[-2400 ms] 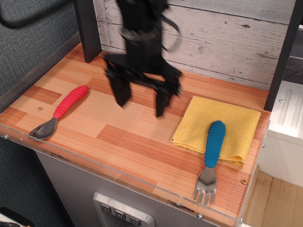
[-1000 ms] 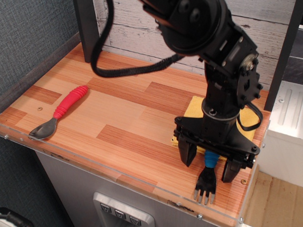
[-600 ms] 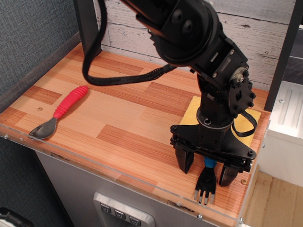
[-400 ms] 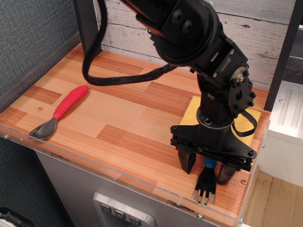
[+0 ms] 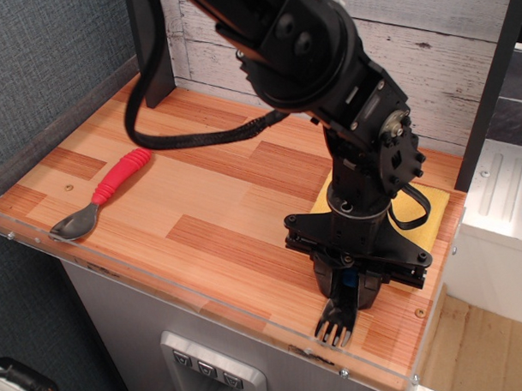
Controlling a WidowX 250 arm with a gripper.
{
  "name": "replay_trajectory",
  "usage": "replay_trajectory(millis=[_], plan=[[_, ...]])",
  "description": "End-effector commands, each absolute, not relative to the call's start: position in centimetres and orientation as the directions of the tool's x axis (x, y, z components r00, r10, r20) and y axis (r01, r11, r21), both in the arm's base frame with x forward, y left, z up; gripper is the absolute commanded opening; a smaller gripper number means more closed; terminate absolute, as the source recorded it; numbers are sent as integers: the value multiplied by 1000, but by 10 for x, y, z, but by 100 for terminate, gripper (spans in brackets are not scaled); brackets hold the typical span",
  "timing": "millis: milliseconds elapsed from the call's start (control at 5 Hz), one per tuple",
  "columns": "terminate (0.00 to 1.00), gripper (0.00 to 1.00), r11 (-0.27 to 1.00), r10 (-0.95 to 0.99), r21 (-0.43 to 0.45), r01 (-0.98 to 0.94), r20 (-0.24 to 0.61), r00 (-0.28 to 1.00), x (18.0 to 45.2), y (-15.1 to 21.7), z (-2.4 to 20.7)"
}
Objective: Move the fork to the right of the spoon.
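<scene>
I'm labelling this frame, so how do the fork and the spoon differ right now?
The fork is clamped in the gripper near the front right edge, only a sliver of blue handle showing; the spoon lies free at the left, its red ribbed handle in full view. The fork ends in tines, the spoon in a rounded bowl. Both heads are grey metal and point toward the front edge.

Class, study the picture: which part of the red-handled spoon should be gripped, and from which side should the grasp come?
Grip the spoon at the middle of its chunky ribbed red handle, coming straight down from above. It lies flat on the wooden table, so nothing can reach beneath it. Set the end effector jaws across the handle's width; the thin metal bowl at the near edge offers a poorer hold.
</scene>
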State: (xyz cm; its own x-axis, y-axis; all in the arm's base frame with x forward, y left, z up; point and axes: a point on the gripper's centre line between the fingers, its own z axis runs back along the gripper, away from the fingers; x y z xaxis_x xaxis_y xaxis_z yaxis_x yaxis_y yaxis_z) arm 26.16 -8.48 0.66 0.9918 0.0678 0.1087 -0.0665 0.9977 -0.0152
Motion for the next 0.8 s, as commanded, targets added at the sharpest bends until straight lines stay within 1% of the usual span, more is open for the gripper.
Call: replay_trajectory(millis=[0, 200, 400, 600], plan=[[0, 0, 995, 96, -50, -88, 217, 971, 260, -71, 47], [0, 0, 995, 97, -23, -95, 290, 952, 254, -63, 66], [0, 0, 989, 140, -7, -147, 341, 929, 247, -47, 84], [0, 0, 959, 269, -3, -284, 328, 905, 250, -22, 92]])
